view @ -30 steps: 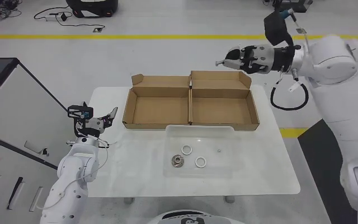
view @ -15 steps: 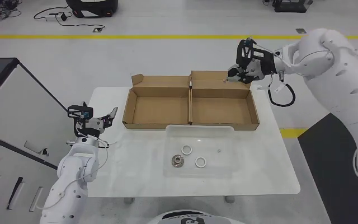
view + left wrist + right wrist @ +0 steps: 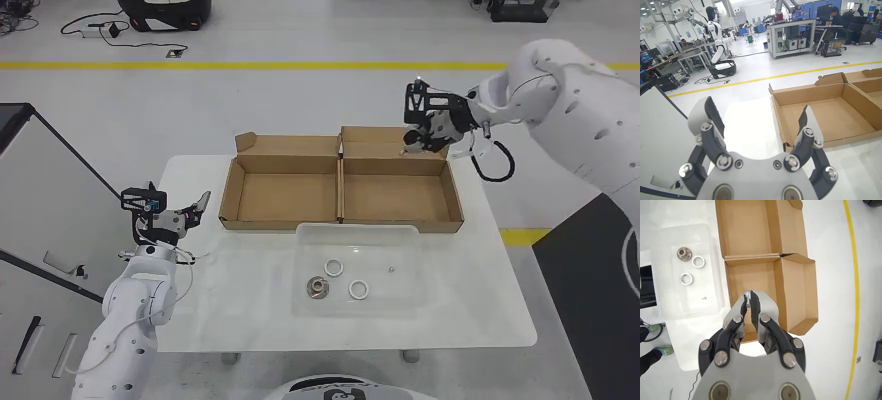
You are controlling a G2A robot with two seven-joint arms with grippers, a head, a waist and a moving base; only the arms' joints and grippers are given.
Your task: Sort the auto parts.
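My right gripper [image 3: 749, 302] is shut on a small silver bolt [image 3: 748, 298] and hangs above the far right corner of the right cardboard box [image 3: 400, 198]; from the top it shows as gripper [image 3: 412, 143]. In the clear tray [image 3: 355, 235] lie a metal flanged hub [image 3: 317, 288], two white rings [image 3: 333, 267] [image 3: 358, 290] and a tiny screw [image 3: 391, 268]. The same parts appear in the right wrist view: hub [image 3: 683, 253], rings [image 3: 698, 261] [image 3: 687, 279], screw [image 3: 704, 298]. My left gripper [image 3: 759, 113] stands open and empty beside the left box [image 3: 821, 113], just inside the table's left edge [image 3: 195, 205].
Both cardboard boxes [image 3: 283, 195] sit side by side at the back of the white table [image 3: 480, 290], lids folded outward. The tray lies just in front of them. A person's legs and shoes [image 3: 657, 328] stand near the table's front.
My right arm has swung in from the far right and lowered, bringing the bolt over the right box's back corner. The left arm has stayed still.
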